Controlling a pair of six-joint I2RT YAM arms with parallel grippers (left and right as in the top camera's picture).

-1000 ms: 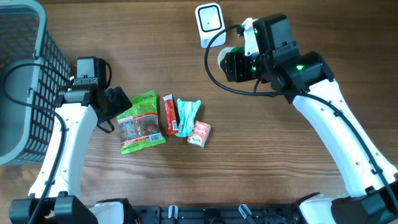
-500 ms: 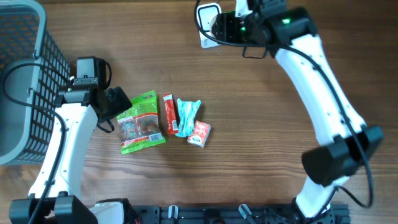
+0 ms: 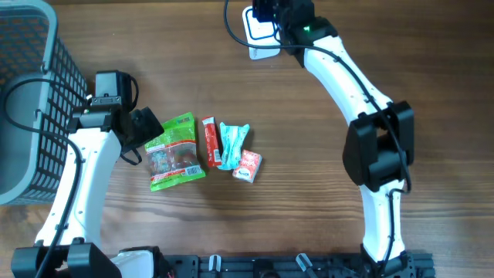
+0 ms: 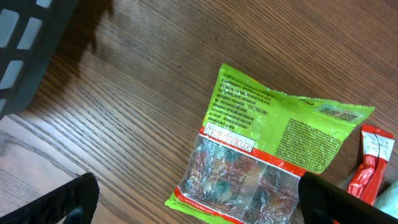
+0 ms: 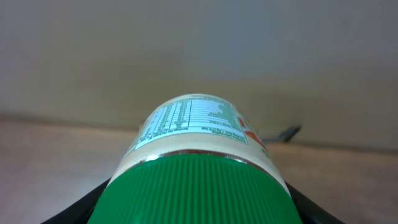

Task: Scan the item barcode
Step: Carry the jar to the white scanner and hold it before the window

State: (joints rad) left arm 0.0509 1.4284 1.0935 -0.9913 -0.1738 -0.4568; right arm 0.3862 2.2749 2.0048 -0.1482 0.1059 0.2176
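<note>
A jar with a green ribbed lid (image 5: 193, 193) and a white nutrition label (image 5: 193, 121) fills the right wrist view, and my right gripper (image 5: 193, 213) is shut on it from both sides. No barcode shows on the label's visible side. Overhead, the right gripper (image 3: 272, 11) is at the table's far edge, right over the white scanner (image 3: 259, 37); the jar is out of view past the picture's top edge. My left gripper (image 3: 143, 127) stands open beside a green snack bag (image 3: 174, 150), its fingers (image 4: 68, 200) wide apart over the bag (image 4: 267, 143) with nothing held.
A grey basket (image 3: 31, 93) stands at the left edge. Beside the green bag lie a red stick packet (image 3: 211, 141), a teal packet (image 3: 231, 144) and a small red-and-white packet (image 3: 248, 165). The scanner's cable runs off the far edge.
The right arm has swung left and toward the far edge with the jar, from right of the scanner to directly over it. The left arm has not moved.
</note>
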